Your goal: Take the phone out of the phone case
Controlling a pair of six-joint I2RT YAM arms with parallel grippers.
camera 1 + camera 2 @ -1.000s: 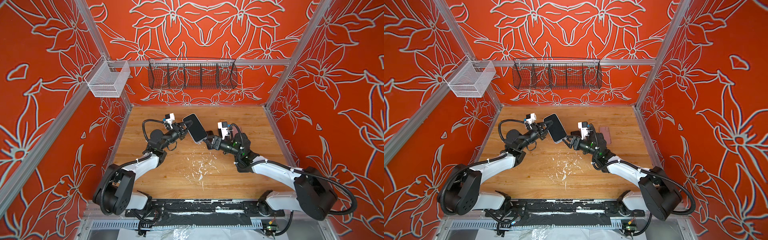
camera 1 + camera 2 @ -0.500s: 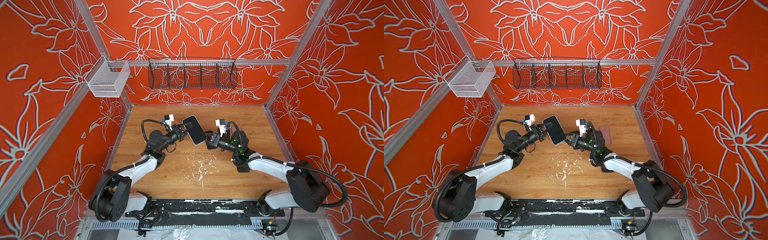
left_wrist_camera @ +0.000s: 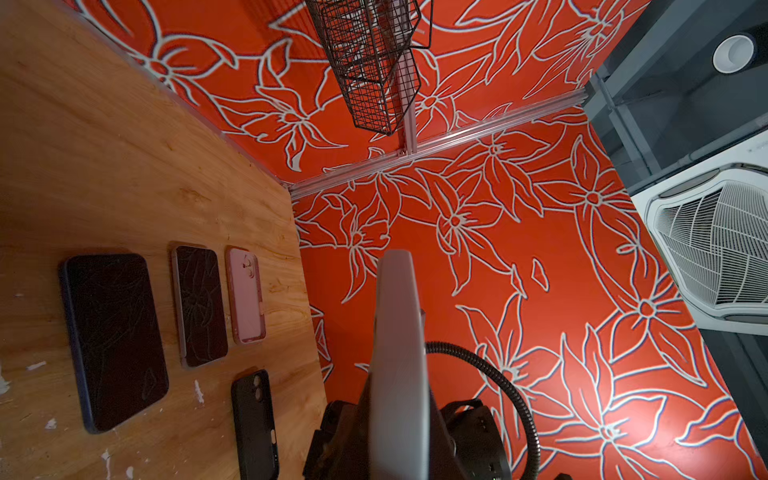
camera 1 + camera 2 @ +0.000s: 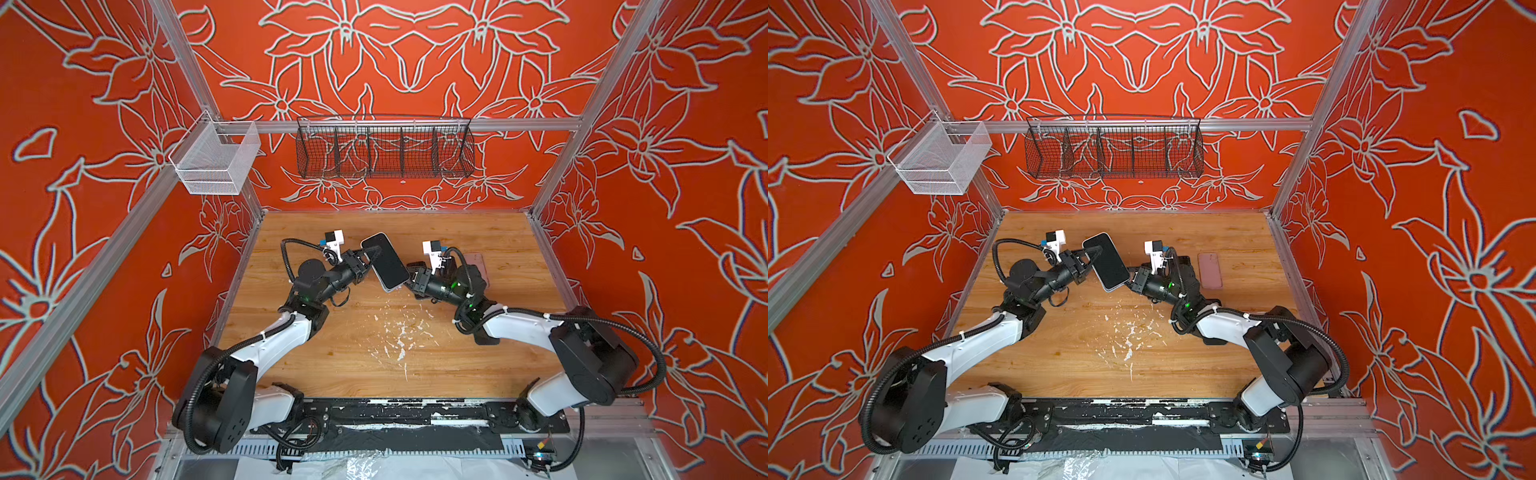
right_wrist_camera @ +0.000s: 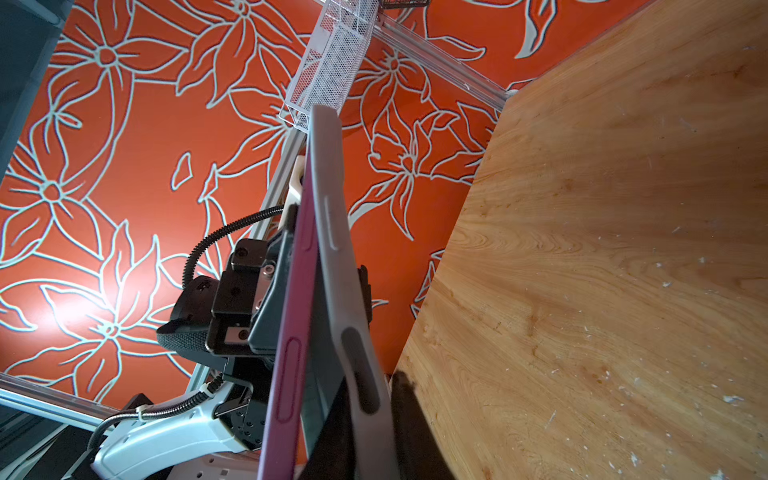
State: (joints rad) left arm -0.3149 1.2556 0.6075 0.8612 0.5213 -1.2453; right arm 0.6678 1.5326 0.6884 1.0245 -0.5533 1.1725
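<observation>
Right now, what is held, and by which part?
Left gripper clamps the phone by its side edge, midair; right gripper appears to pinch the case at its near end.

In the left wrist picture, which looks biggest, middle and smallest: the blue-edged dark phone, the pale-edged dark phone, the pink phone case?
1. Blue-edged dark phone, clearly largest.
2. Pale-edged dark phone.
3. Pink phone case, noticeably smaller than the pale-edged one.
Camera nearness may skew this.
</observation>
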